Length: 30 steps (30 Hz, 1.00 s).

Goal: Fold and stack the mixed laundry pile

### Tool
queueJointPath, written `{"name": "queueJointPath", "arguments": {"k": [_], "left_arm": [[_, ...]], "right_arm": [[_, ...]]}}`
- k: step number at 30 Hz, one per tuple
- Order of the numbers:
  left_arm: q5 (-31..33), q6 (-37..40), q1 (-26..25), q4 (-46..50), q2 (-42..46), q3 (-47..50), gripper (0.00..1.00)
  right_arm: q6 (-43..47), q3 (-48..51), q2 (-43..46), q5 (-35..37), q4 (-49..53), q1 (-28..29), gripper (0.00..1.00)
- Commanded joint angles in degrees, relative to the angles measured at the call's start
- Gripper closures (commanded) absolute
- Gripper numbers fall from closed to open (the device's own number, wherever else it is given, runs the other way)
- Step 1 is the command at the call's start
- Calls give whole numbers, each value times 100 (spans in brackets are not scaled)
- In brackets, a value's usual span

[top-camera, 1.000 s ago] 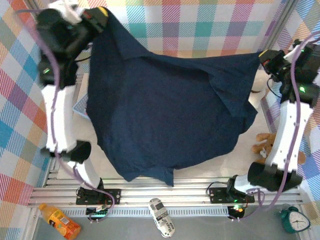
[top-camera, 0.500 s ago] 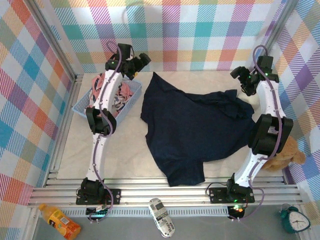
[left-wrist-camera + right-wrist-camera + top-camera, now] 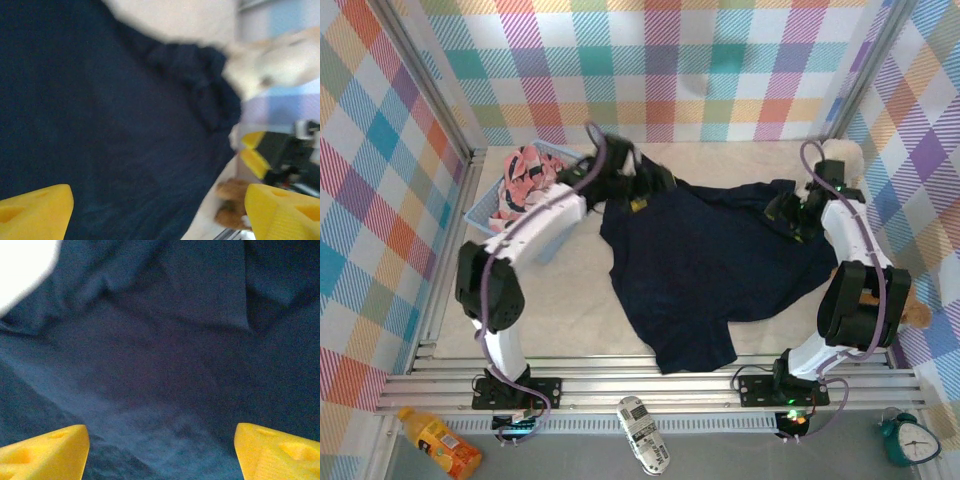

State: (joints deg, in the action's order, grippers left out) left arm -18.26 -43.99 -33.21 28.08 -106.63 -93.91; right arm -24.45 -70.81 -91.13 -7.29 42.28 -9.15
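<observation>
The dark navy T-shirt (image 3: 705, 265) lies spread and rumpled on the middle of the table, one corner reaching toward the front rail. The pink printed garment (image 3: 525, 172) sits bunched in the basket at the back left. My left gripper (image 3: 655, 180) hovers over the shirt's back-left edge, open; its yellow fingers (image 3: 35, 212) stand wide apart above navy cloth (image 3: 110, 125) with nothing between them. My right gripper (image 3: 785, 215) is over the shirt's back-right part, also open, and its fingers (image 3: 45, 452) frame bare navy cloth (image 3: 160, 365).
The light blue basket (image 3: 480, 215) stands at the back left. A white plush toy (image 3: 842, 155) sits in the back-right corner and a brown one (image 3: 912, 315) by the right wall. A bottle (image 3: 440, 442), a toy car (image 3: 645, 435) and a clock (image 3: 910, 440) lie beyond the front rail.
A second ago both grippers held the shirt stretched up in the air. They let go, the shirt dropped flat, and both open grippers have moved inward over it.
</observation>
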Motion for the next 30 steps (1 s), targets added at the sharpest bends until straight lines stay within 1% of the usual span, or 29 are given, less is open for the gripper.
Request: {"name": "queueJointPath", "arguments": {"k": [1,3,7,10,12,14,17,19,20,22,24,27,30], "left_arm": [[108,-637,-148,-544,-404,661,8],[106,-673,-294,-357,-665,724,4],[40,-699,-297,101,-1026,918,0],[312,-407,-266,661,-1070,1112,0],[585,-103,-154,1090,-1029,1279,0],[936,240,59,1449,-927,1511,0],[1484,900,658,1903,-760,1926,0],[1776,1372,1071,2184,-747,1931,0],[1831,1586,1233,2309,-762,1781,0],[1804,1943,1313,2584,-789,1310,0],[1651,2025,1229,2811,-784,822,0],[1324,1849,1001,2916,-697,361,0],[1133,1492,773,2767,-540,413,0]], "right_arm": [[-61,354,46,-88,-21,207,25],[-155,368,-24,-99,-75,209,25],[-146,-100,-200,138,-16,178,25],[-54,-683,-482,274,147,89,25],[9,-1106,-726,268,275,-12,25],[153,-1510,-978,182,402,-63,29],[442,-1937,-1307,19,652,-61,33],[541,-1964,-1442,-160,669,-23,34],[575,-1942,-1502,-254,662,14,34],[631,-1887,-1601,-301,637,144,35],[647,-1805,-1659,-478,545,261,36],[563,-1705,-1739,-603,312,427,37],[454,-1720,-1921,-934,61,561,42]]}}
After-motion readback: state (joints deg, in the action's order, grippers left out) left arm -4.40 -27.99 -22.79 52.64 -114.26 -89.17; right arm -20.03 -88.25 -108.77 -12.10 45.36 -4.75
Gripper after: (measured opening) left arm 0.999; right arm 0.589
